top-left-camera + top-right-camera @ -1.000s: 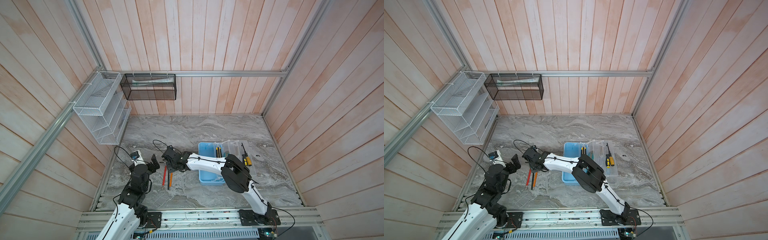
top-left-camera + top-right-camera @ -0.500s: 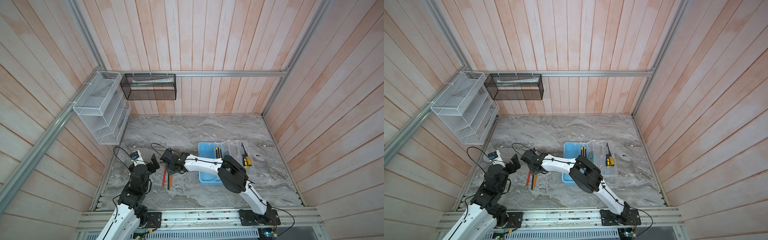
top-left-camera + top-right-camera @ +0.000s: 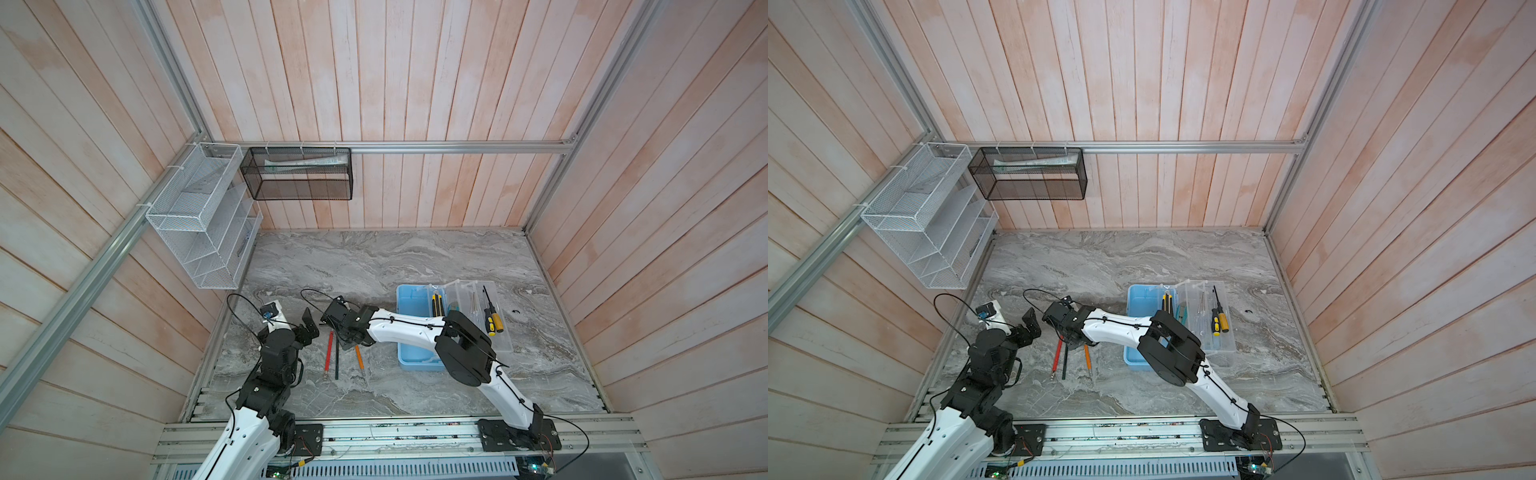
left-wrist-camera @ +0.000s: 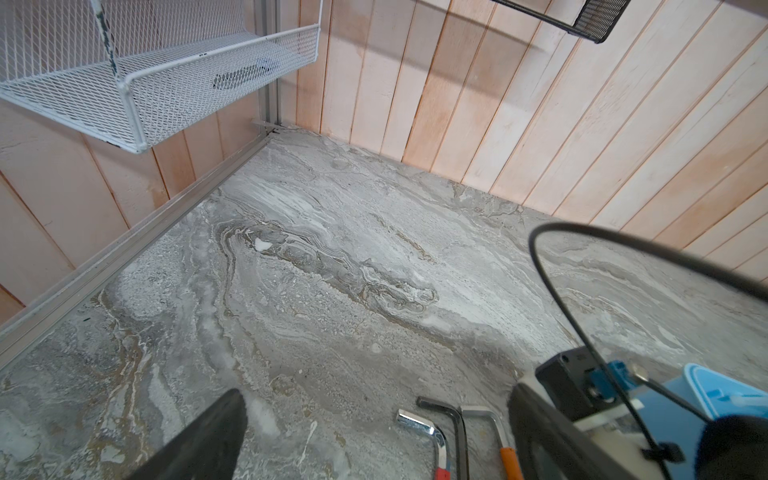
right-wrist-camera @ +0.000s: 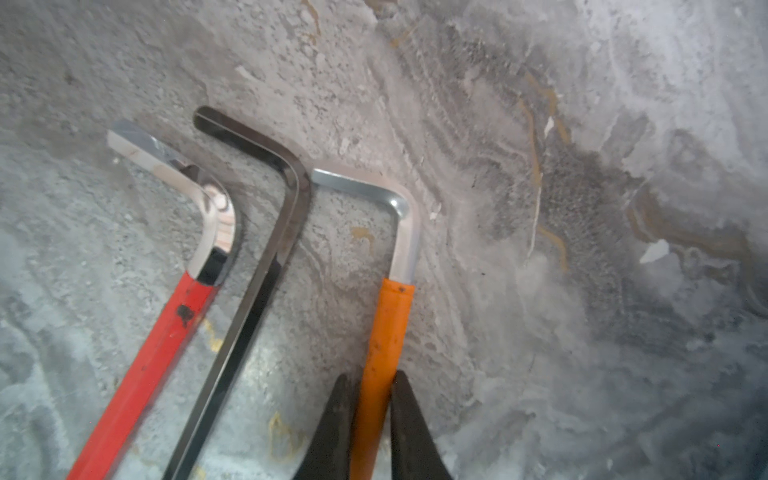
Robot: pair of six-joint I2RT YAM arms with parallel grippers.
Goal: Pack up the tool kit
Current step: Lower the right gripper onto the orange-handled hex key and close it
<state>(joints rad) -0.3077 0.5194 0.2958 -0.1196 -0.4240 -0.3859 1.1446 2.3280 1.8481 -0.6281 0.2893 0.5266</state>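
A light blue rectangular box (image 3: 411,299) (image 3: 1142,299) is seen lying open on the grey marbled bench (image 3: 374,257). Its clear lid (image 3: 461,297) is folded out flat on the side of the box away from the arms' pincers. Two utility knives (image 3: 436,303) with yellow and black bodies are laid inside the box, along the wall next to the lid. A screwdriver (image 3: 492,322) (image 3: 1221,320) with a yellow and black handle is rested on the lid, beside some thin, pale tools that are too small to be told apart.

Three L-shaped hex keys are seen well apart from the box on the side opposite the lid. The orange-sleeved hex key (image 3: 359,357) (image 5: 386,332) is placed nearest the box, the dark hex key (image 3: 336,357) (image 5: 249,299) comes next, and the red-sleeved hex key (image 3: 329,351) (image 5: 158,353) lies farthest from it. The bare bent ends of all three are turned the same way.

The right pincer (image 5: 374,386) (image 3: 351,343) is closed on the orange sleeve, with one black finger pressed against each side. Whether the key is raised off the bench cannot be told.

The left pincer (image 3: 309,328) is held beyond the red-sleeved key, farther still from the box, with its jaws spread wide above the bench.
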